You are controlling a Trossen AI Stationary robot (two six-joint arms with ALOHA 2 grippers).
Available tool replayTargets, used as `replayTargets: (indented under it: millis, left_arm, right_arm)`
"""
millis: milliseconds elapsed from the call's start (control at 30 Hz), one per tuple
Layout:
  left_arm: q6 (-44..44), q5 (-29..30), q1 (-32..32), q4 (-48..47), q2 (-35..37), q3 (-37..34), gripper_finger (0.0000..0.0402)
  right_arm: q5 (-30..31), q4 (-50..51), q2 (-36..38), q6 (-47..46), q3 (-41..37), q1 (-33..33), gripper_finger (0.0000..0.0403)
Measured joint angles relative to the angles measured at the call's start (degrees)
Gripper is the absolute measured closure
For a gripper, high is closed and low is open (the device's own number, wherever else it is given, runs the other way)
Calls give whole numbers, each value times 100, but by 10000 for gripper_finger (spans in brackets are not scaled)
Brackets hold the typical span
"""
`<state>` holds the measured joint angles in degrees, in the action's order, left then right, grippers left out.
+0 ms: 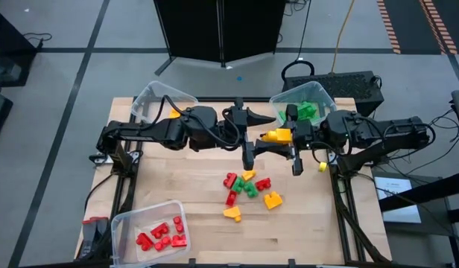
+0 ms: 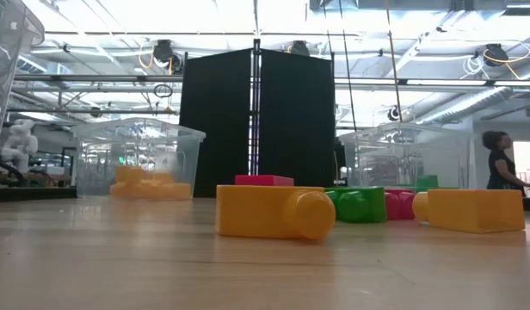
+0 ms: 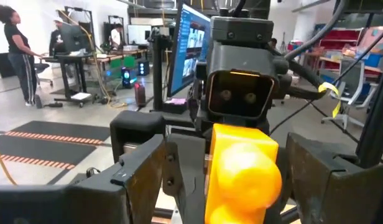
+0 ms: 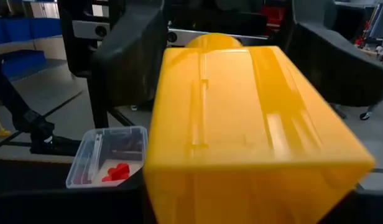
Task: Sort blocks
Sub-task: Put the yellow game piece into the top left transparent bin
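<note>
A yellow block (image 1: 275, 135) hangs in mid-air over the far middle of the table, with my right gripper (image 1: 287, 137) shut on it. My left gripper (image 1: 259, 138) faces it from the left, open. Its two fingers (image 3: 137, 177) stand on either side of the block's free end (image 3: 244, 171), with a gap on each side. A loose heap of red, yellow and green blocks (image 1: 248, 190) lies on the table's middle. The low view shows these blocks (image 2: 274, 211) close up and no gripper. My right gripper holds the yellow block by its right-hand end (image 1: 282, 136), coming in level from the table's right. The block (image 4: 241, 124) fills the right wrist view and hides the fingers' place on it. It is lifted clear of the table and sticks out level toward my left gripper.
Three clear bins stand on the table: one far left (image 1: 144, 104) with yellow blocks, one far right (image 1: 328, 100) with green blocks, one near left (image 1: 125, 223) with red blocks. People move in the room behind.
</note>
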<state>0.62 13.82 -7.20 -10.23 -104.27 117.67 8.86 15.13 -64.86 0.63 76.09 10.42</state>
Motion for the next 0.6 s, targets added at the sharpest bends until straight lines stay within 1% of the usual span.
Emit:
replayTargets:
  millis: [200,300,400,533,600]
  left_arm:
    - [-10,-2,0,-176,0,0,150]
    - [-250,205,-25,-142,0,0,166]
    - [-507,455,-85,-65,0,0,197]
    - [-553,446,-123,-61,0,0,252]
    - [-553,349,-122,-106,0,0,279]
  right_arm:
    - [-4,5,-5,3,0,-9,286]
    - [-8,7,-7,4,0,-35,286]
    - [6,6,-7,3,0,-39,286]
    - [0,9,-7,3,0,-38,286]
    - [0,8,-7,3,0,-38,286]
